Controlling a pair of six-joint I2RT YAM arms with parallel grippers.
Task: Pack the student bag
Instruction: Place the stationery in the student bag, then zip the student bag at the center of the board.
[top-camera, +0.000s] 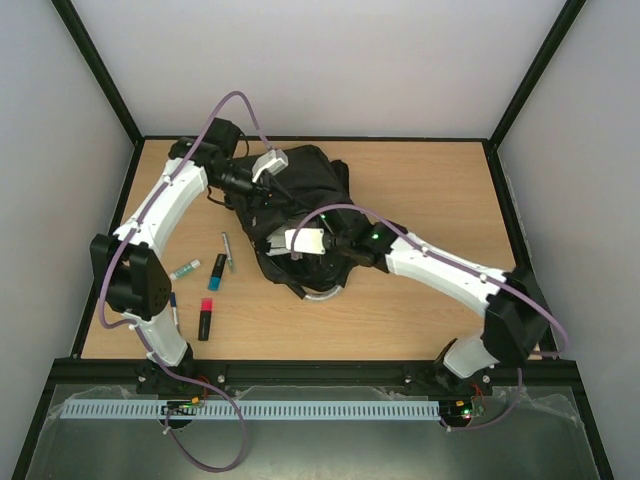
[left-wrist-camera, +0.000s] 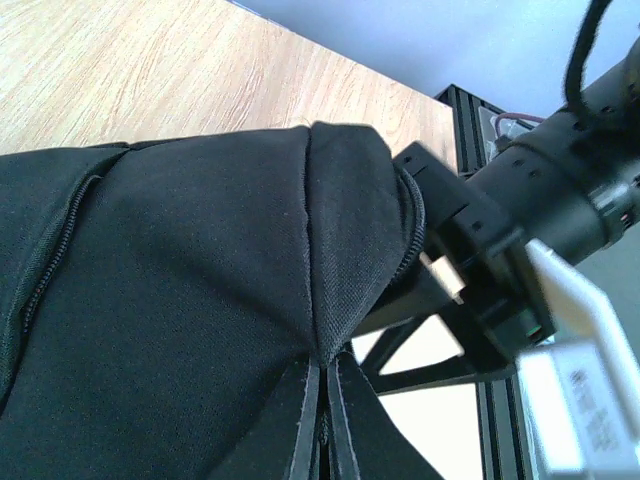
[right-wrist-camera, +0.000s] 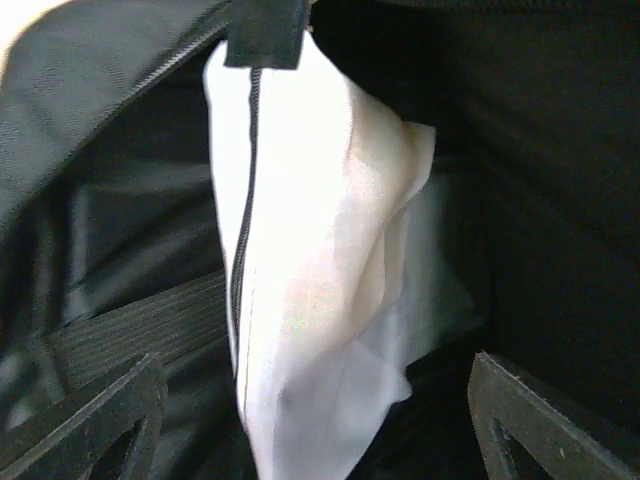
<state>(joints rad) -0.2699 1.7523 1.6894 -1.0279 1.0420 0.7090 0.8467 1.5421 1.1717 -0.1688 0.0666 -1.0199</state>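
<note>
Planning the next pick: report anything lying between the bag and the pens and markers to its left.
Nothing visible does. Only bare table separates the student bag from the nearest pen.

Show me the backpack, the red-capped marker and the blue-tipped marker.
backpack (top-camera: 310, 172), top view, upper fabric.
red-capped marker (top-camera: 205, 321), top view, middle of body.
blue-tipped marker (top-camera: 217, 271), top view, middle of body.

On your wooden table (top-camera: 420, 190), left of centre, you have a loose scatter of stationery. There is a slim grey pen (top-camera: 228, 252), and just beside it a black marker with a blue end (top-camera: 217, 272). Further left lies a white tube with a teal cap (top-camera: 185, 269). Nearer your edge is a black marker with a red end (top-camera: 205, 319).
</note>
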